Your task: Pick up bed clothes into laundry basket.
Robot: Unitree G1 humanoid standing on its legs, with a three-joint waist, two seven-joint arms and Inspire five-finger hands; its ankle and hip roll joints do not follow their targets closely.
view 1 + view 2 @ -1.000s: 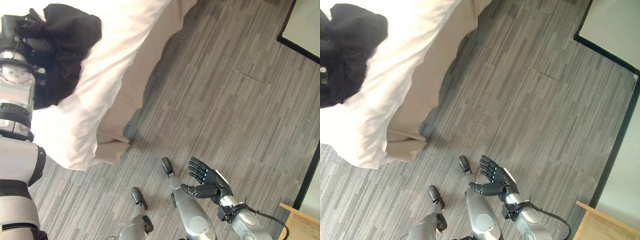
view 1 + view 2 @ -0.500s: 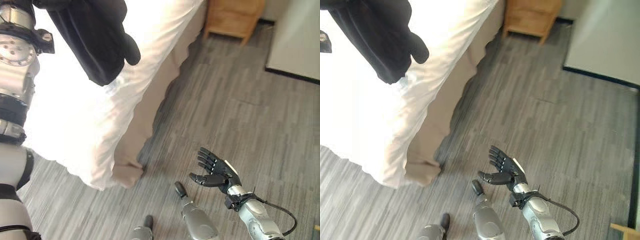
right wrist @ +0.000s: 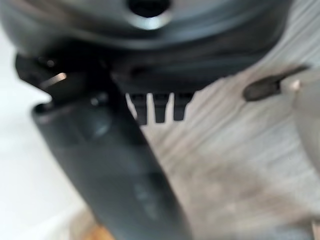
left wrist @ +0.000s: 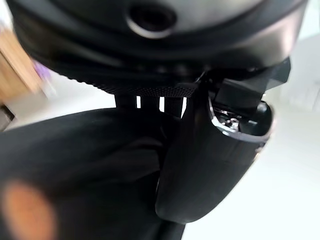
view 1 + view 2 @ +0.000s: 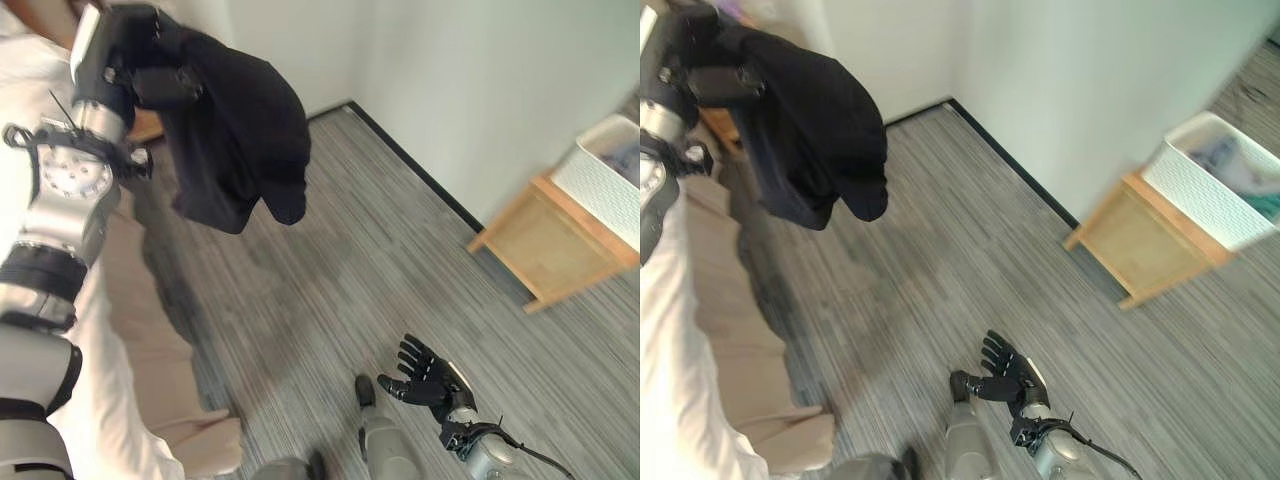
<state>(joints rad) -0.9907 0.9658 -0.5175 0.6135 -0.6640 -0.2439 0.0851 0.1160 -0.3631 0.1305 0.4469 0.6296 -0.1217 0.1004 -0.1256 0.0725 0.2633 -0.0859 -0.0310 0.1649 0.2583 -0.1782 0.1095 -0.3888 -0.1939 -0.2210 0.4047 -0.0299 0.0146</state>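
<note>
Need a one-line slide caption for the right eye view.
Left hand holds a black cloth garment aloft, right hand open low, white laundry basket on a wooden stand ahead.

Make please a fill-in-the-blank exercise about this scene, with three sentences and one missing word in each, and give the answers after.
1. The left robot hand holds up a garment whose colour is ____.
2. The white laundry basket stands on a small ____ table by the wall.
3. The right robot hand hangs low above the floor with its fingers ____.

Answers: black; wooden; open
</note>
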